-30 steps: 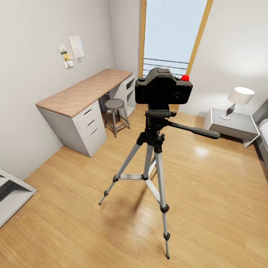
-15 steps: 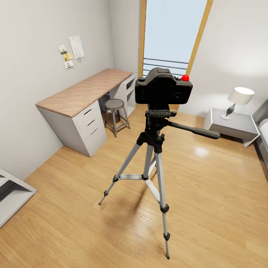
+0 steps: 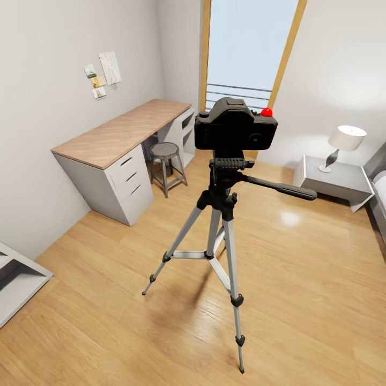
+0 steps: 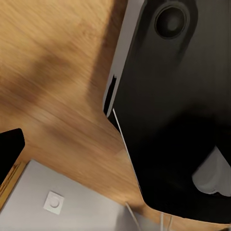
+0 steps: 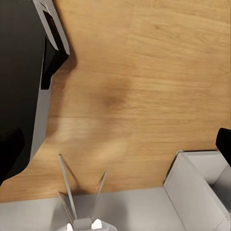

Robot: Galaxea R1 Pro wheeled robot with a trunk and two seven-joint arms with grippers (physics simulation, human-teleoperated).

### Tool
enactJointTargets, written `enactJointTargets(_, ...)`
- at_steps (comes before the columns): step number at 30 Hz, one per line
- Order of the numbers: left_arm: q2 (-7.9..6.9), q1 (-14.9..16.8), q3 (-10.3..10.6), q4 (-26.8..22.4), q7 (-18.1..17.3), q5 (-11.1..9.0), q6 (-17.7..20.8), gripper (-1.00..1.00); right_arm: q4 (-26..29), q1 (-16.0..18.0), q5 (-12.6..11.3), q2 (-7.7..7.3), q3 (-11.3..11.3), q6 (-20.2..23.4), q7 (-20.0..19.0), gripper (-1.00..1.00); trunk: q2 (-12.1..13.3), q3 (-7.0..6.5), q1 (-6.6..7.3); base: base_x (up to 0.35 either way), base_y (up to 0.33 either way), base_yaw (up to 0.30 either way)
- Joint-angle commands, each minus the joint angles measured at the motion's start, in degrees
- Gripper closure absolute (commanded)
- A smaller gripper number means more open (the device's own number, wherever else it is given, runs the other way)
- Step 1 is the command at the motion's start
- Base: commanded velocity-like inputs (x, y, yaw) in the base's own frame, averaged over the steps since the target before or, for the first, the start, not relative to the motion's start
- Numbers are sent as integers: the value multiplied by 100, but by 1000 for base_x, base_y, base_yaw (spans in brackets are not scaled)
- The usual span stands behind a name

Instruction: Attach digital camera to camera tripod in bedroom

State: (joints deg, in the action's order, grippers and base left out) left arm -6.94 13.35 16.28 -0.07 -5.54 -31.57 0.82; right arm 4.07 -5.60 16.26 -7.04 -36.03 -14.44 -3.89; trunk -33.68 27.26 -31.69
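Nothing has moved since the earlier frames. Camera (image 3: 236, 127) sits mounted on the tripod (image 3: 220, 225) head, standing mid-floor (image 3: 300, 300) near the desk (image 3: 120, 131). Finger state of either gripper: can't tell.

The head view looks forward and down from standing height across the bedroom, facing the tall window (image 3: 247, 48), with the camera tripod (image 3: 217, 236) centred and near. Both wrist views point steeply down, close to the wood floor (image 4: 53, 72), each partly blocked by the robot's dark body (image 5: 19, 96). All three views share that floor.
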Motion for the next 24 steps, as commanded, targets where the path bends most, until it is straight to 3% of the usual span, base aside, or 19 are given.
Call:
enactJointTargets(1, -3, 1, 48, -1, -21, -60, -19, -100, 10, -3, 39, -1, -49, -14, -32, -100, -5, 5, -2, 0, 0, 0)
enactJointTargets(10, -11, 1, 50, -4, -18, -68, -343, -100, 74, -2, 97, 1, 42, -30, 12, -100, -5, -34, -2, 0, 0, 0)
enactJointTargets(24, 84, 0, 36, -97, -17, -72, -444, -100, 85, -2, 378, 72, 932, -48, 36, -100, -5, -157, -2, 0, 0, 0)
